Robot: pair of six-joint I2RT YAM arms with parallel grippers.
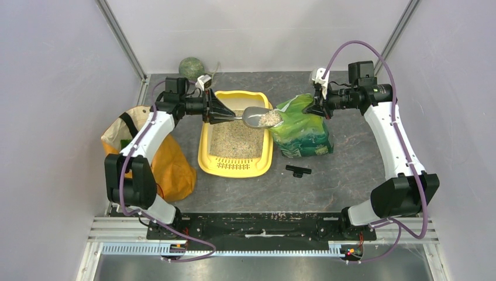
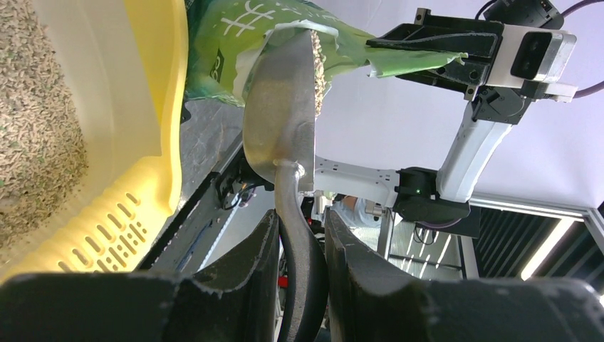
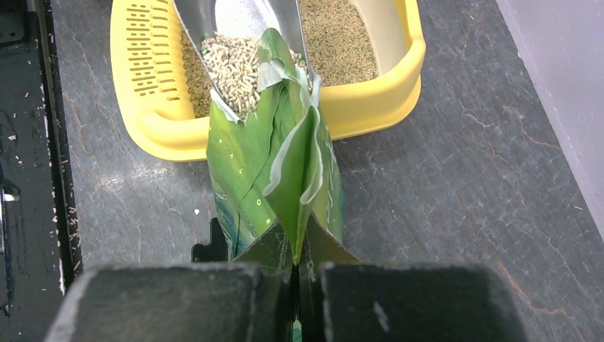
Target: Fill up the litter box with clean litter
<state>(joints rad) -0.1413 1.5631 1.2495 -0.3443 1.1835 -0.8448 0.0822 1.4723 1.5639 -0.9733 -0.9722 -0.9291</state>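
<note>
The left pincer point(image 1: 229, 116) is closed on the handle of the grey scoop point(image 1: 261, 117), which carries clean litter point(image 1: 269, 119) ahead of its fingertips. The litter box point(image 1: 204, 153) sits on the surface point(image 1: 351, 170) beneath it. The right pincer point(image 1: 316, 108) is clamped on the top edge of the green bag point(image 1: 304, 134).

We're looking at two arms, left arm point(image 1: 149, 132) and right arm point(image 1: 393, 137), white shells between chunky black joints point(image 1: 403, 196). Purple cables point(image 1: 351, 48) loop along each one. Small white camera modules point(image 1: 319, 75) ride the wrists, and we've got blocky matte-black fingers point(image 2: 370, 278) on the left end effector point(image 2: 303, 217), edges flecked pale.
</note>
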